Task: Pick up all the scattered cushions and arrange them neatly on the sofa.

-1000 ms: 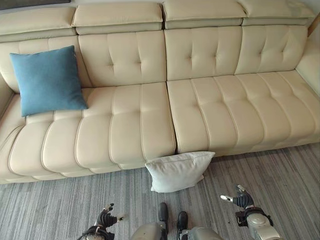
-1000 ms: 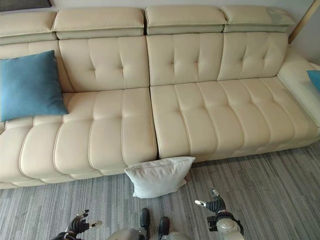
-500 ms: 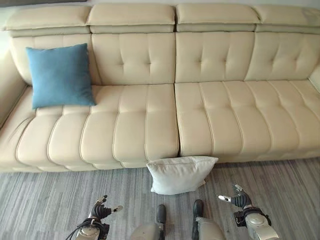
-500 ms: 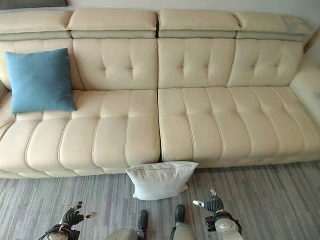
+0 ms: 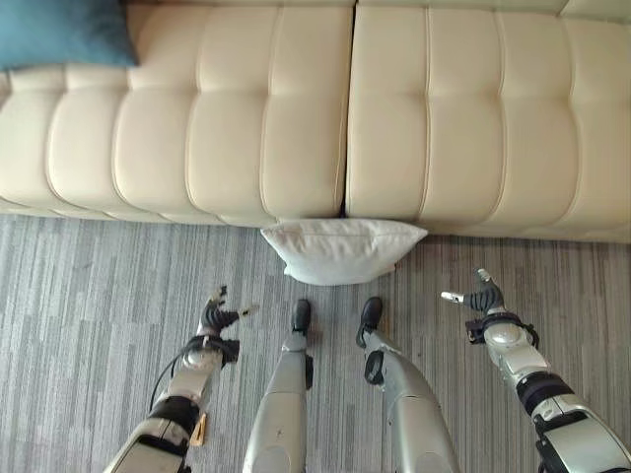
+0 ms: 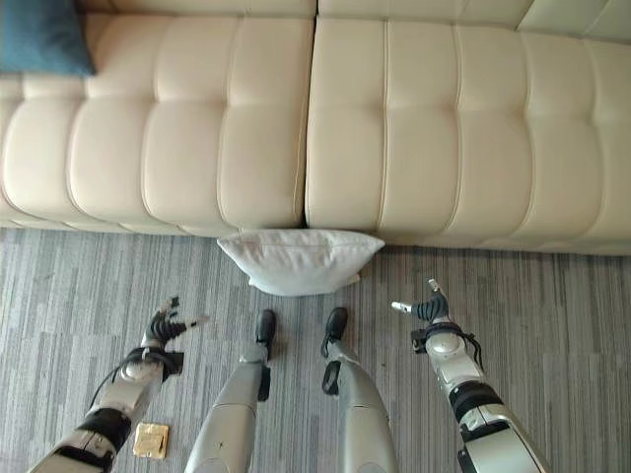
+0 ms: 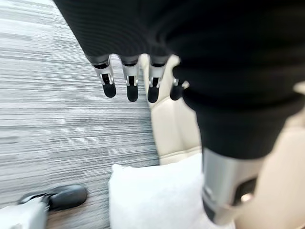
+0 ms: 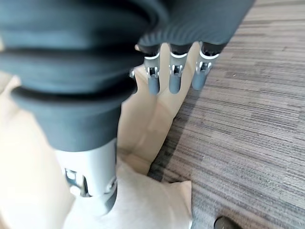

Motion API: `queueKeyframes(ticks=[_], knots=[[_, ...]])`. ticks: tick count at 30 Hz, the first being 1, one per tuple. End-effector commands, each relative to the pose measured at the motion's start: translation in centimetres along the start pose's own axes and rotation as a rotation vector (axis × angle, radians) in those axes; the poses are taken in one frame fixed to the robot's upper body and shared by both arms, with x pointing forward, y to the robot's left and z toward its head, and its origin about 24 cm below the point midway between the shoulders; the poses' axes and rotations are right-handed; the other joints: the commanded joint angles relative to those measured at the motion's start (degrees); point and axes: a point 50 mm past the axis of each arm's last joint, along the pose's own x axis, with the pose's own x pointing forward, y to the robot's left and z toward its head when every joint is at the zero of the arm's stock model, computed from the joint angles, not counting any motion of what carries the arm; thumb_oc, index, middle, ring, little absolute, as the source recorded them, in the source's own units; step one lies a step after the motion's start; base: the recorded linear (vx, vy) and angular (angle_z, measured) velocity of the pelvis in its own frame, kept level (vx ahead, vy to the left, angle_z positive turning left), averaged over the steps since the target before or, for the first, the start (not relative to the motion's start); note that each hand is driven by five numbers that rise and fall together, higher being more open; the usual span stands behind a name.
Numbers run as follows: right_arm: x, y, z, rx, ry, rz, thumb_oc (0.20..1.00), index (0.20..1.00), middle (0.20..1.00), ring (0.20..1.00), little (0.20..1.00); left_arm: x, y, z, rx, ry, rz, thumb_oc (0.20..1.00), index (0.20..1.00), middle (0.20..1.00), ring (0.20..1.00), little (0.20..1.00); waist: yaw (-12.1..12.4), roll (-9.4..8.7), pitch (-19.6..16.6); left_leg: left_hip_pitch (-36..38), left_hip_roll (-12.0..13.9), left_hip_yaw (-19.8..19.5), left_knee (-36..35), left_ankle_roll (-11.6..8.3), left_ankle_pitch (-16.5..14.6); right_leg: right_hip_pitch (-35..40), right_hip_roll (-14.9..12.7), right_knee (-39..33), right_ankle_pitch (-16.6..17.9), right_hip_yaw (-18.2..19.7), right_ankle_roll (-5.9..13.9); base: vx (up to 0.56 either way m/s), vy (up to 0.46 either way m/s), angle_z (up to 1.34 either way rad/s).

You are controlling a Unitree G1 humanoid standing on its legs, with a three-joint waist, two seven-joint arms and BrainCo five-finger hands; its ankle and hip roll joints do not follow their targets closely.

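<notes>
We stand over the white cushion [image 5: 341, 250], which lies on the grey floor [image 5: 89, 286] at lower centre of the frame, leaning against the front edge of the cream sofa [image 5: 296, 108]. Our left hand [image 5: 218, 317] and right hand [image 5: 481, 296] hang on either side of it, fingers relaxed and holding nothing. We judge it best to bring both hands inward and clasp its two ends evenly. The sofa seat holds a blue cushion [image 5: 59, 32] at upper left.

White cushion [image 5: 342, 250] on the floor — leaning against the sofa [image 5: 296, 128] front; blue cushion [image 5: 61, 32] on its seat.
</notes>
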Motion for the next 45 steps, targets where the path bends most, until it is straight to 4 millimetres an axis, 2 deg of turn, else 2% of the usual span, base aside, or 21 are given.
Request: queueKeyframes(ticks=[1, 2, 6, 13, 14, 15, 16, 18, 21, 25, 27, 28, 30, 31, 32, 33, 34, 37, 40, 41, 45], knots=[[1.3, -1.8, 3.7, 0.087, -0.081, -0.137, 1.0, 1.0, 1.0, 1.0, 1.0, 2.0, 2.9, 5.0, 0.043, -0.147, 0.138, 1.0, 1.0, 1.0, 1.0, 1.0, -0.05, -0.4, -2.39, -7.03, -1.71, 0.36, 8.65, 0.04, -8.52, -7.54, -2.69, 6.08, -6.99, 3.67, 6.72, -0.09, 0.05, 0.01], [1.3, -1.9, 3.8, 0.088, -0.083, -0.138, 1.0, 1.0, 1.0, 1.0, 1.0, 2.0, 2.9, 5.1, 0.043, -0.148, 0.139, 1.0, 1.0, 1.0, 1.0, 1.0, -0.06, -0.4, -2.54, -7.48, -1.71, 0.36, 8.94, 0.05, -8.63, -7.97, -2.71, 6.34, -7.09, 3.69, 6.72, -0.06, 0.049, 0.07], [2.2, -1.3, 8.7, 0.088, -0.172, -0.15, 1.0, 1.0, 1.0, 1.0, 1.0, 3.4, 3.0, 10.4, 0.136, -0.265, 0.172, 1.0, 1.0, 1.0, 1.0, 1.0, -0.7, 0.06, -2.71, -19.05, -2.4, 0.02, 17.05, 0.91, -10.69, -18.65, -2.93, 14.42, -9.28, 4.83, 5.67, -0.01, 0.043, 0.07], [0.9, 1.5, 17.8, 0.302, -0.387, -0.124, 1.0, 1.0, 1.0, 1.0, 1.0, 3.1, -1.0, 19.7, 0.146, -0.502, 0.144, 1.0, 1.0, 1.0, 1.0, 1.0, -1.02, 1.29, -3.92, -30.88, -4.67, -0.33, 25.39, 2.31, -12.59, -30.12, -3.78, 22.46, -11.7, 5.92, 4.96, 0.02, 0.041, 0.03], [0.3, 1.9, 19.3, 0.322, -0.438, -0.115, 0.473, 0.473, 0.473, 0.473, 0.473, 2.8, -1.6, 20.9, 0.139, -0.544, 0.136, 1.0, 1.0, 1.0, 1.0, 1.0, -0.99, 1.47, -4.12, -31.64, -4.97, -0.43, 25.72, 2.41, -12.71, -30.88, -3.89, 22.88, -11.85, 5.87, 4.98, 0.0, 0.0, 0.0], [0.0, 2.2, 20.1, 0.339, -0.47, -0.106, 0.2, 0.2, 0.2, 0.2, 0.2, 2.5, -2.0, 21.7, 0.132, -0.575, 0.13, 1.0, 1.0, 1.0, 1.0, 1.0, -0.95, 1.53, -4.3, -31.91, -5.1, -0.35, 25.84, 2.51, -12.79, -31.25, -4.0, 23.02, -11.91, 5.88, 4.98, 0.02, 0.004, 0.04], [-0.9, 2.4, 21.5, 0.385, -0.536, -0.089, 0.2, 0.2, 0.2, 0.2, 0.2, 1.6, -2.8, 22.9, 0.08, -0.642, 0.1, 0.2, 0.2, 0.2, 0.2, 0.2, -0.93, 1.6, -4.61, -32.1, -5.44, -0.45, 25.88, 2.7, -12.83, -31.62, -3.9, 23.22, -11.99, 5.87, 5.03, 0.01, 0.002, 0.08], [-1.6, 2.5, 22.0, 0.409, -0.596, -0.059, 0.2, 0.2, 0.2, 0.2, 0.2, 0.8, -3.4, 23.2, 0.026, -0.693, 0.055, 0.2, 0.2, 0.2, 0.2, 0.2, -1.0, 1.55, -5.71, -31.39, -5.65, -0.55, 24.81, 2.82, -12.63, -31.12, -3.82, 22.51, -11.73, 5.71, 5.14, 0.01, 0.01, 0.12], [-1.9, 2.8, 20.8, 0.412, -0.61, -0.023, 0.2, 0.2, 0.2, 0.2, 0.2, 0.4, -3.7, 22.1, -0.031, -0.691, 0.031, 0.2, 0.2, 0.2, 0.2, 0.2, -1.25, 1.26, -6.82, -29.32, -5.67, -0.84, 22.33, 2.46, -11.99, -29.25, -3.74, 20.6, -10.73, 5.51, 5.52, 0.0, -0.001, 0.07], [-2.4, 3.5, 16.7, 0.432, -0.561, 0.035, 0.2, 0.2, 0.2, 0.2, 0.2, -0.7, -4.7, 19.3, -0.116, -0.662, -0.023, 0.2, 0.2, 0.2, 0.2, 0.2, -1.68, 0.72, -7.08, -20.87, -4.57, -1.45, 14.63, 1.59, -10.53, -20.64, -3.94, 13.6, -8.63, 4.64, 6.6, -0.04, -0.044, 0.03], [-3.6, 4.0, 13.5, 0.45, -0.536, 0.089, 0.2, 0.2, 0.2, 0.2, 0.2, -1.7, -4.6, 16.3, -0.153, -0.63, -0.053, 0.2, 0.2, 0.2, 0.2, 0.2, -1.61, 0.1, -6.73, -11.97, -4.36, -1.58, 8.61, 1.02, -9.76, -12.44, -4.22, 8.38, -7.23, 4.11, 7.56, -0.02, -0.062, 0.09], [-3.6, 4.0, 13.3, 0.449, -0.532, 0.091, 0.2, 0.2, 0.2, 0.2, 0.2, -1.8, -4.6, 16.1, -0.152, -0.626, -0.054, 0.2, 0.2, 0.2, 0.2, 0.2, -1.64, 0.1, -6.38, -11.03, -4.34, -1.62, 8.11, 1.01, -9.59, -11.54, -4.18, 7.95, -7.08, 4.04, 7.58, 0.0, -0.101, 0.08], [-5.3, 4.6, 10.9, 0.451, -0.521, 0.179, 0.2, 0.2, 0.2, 0.2, 0.2, -2.3, -4.3, 13.0, -0.207, -0.549, -0.068, 0.2, 0.2, 0.2, 0.2, 0.2, -1.68, -0.18, -6.45, -0.88, -4.37, -1.79, 1.55, 0.47, -8.73, -2.08, -4.0, 2.09, -5.91, 2.89, 8.18, 0.06, -0.048, -0.03], [-5.4, 4.7, 10.8, 0.449, -0.519, 0.18, 0.2, 0.2, 0.2, 0.2, 0.2, -2.3, -4.3, 12.9, -0.207, -0.546, -0.068, 0.2, 0.2, 0.2, 0.2, 0.2, -1.71, -0.14, -6.09, -0.1, -4.34, -1.83, 1.13, 0.46, -8.6, -1.33, -3.95, 1.75, -5.81, 2.82, 8.18, 0.08, -0.027, 0.02], [-6.1, 4.3, 9.5, 0.449, -0.521, 0.18, 0.2, 0.2, 0.2, 0.2, 0.2, -3.1, -4.5, 10.2, -0.234, -0.482, -0.103, 0.2, 0.2, 0.2, 0.2, 0.2, -1.69, -0.24, -6.5, 4.33, -4.43, -2.22, -2.24, 0.11, -8.09, 2.66, -3.47, -0.64, -5.63, 2.44, 8.46, 0.09, -0.063, 0.06], [-6.7, 4.2, 8.4, 0.399, -0.515, 0.203, 0.2, 0.2, 0.2, 0.2, 0.2, -4.2, -4.5, 9.1, -0.246, -0.477, -0.129, 0.2, 0.2, 0.2, 0.2, 0.2, -1.39, -0.25, -6.56, 8.06, -4.26, -2.29, -3.99, 0.1, -7.89, 6.58, -3.34, -2.61, -5.41, 1.93, 8.49, 0.07, -0.053, 0.03], [-7.2, 4.1, 7.6, 0.383, -0.508, 0.225, 0.2, 0.2, 0.2, 0.2, 0.2, -4.9, -4.6, 9.5, -0.24, -0.512, -0.167, 0.2, 0.2, 0.2, 0.2, 0.2, -1.67, -0.54, -6.74, 10.18, -4.57, -2.21, -5.83, 0.36, -6.05, 8.77, -3.71, -4.53, -3.71, 1.36, 8.06, 0.1, -0.052, -0.08], [-9.0, 2.9, 5.2, 0.307, -0.514, 0.256, 0.2, 0.2, 0.2, 0.2, 0.2, -6.4, -3.2, 6.5, -0.216, -0.461, -0.174, 0.2, 0.2, 0.2, 0.2, 0.2, -1.48, -0.87, -8.2, 24.32, -3.61, -2.42, -13.65, -0.34, -4.99, 22.76, -2.0, -10.75, -3.42, 0.03, 8.61, 0.2, -0.093, 0.02], [-9.9, 2.5, 4.1, 0.274, -0.5, 0.283, 0.2, 0.2, 0.2, 0.2, 0.2, -7.2, -2.7, 5.1, -0.193, -0.43, -0.183, 0.2, 0.2, 0.2, 0.2, 0.2, -1.46, -0.78, -9.36, 29.49, -2.79, -2.22, -16.21, -0.63, -4.71, 28.02, -1.13, -12.85, -3.72, -0.2, 8.74, 0.24, -0.086, -0.01], [-10.8, 1.9, 3.1, 0.249, -0.496, 0.303, 0.2, 0.2, 0.2, 0.2, 0.2, -8.1, -2.0, 3.8, -0.183, -0.402, -0.187, 0.2, 0.2, 0.2, 0.2, 0.2, -1.62, -0.49, -11.43, 35.79, -1.52, -1.54, -19.49, -1.24, -4.11, 33.99, 0.16, -15.05, -4.39, -0.35, 8.8, 0.29, -0.099, -0.08], [-11.3, 1.4, 2.0, 0.258, -0.466, 0.27, 0.2, 0.2, 0.2, 0.2, 0.2, -8.5, -2.1, 2.8, -0.17, -0.367, -0.193, 0.2, 0.2, 0.2, 0.2, 0.2, -2.05, -0.22, -13.08, 40.07, 0.92, -0.84, -21.09, -3.59, -0.49, 39.5, 1.64, -17.65, -5.37, -0.89, 8.27, 0.19, -0.131, 0.04]])
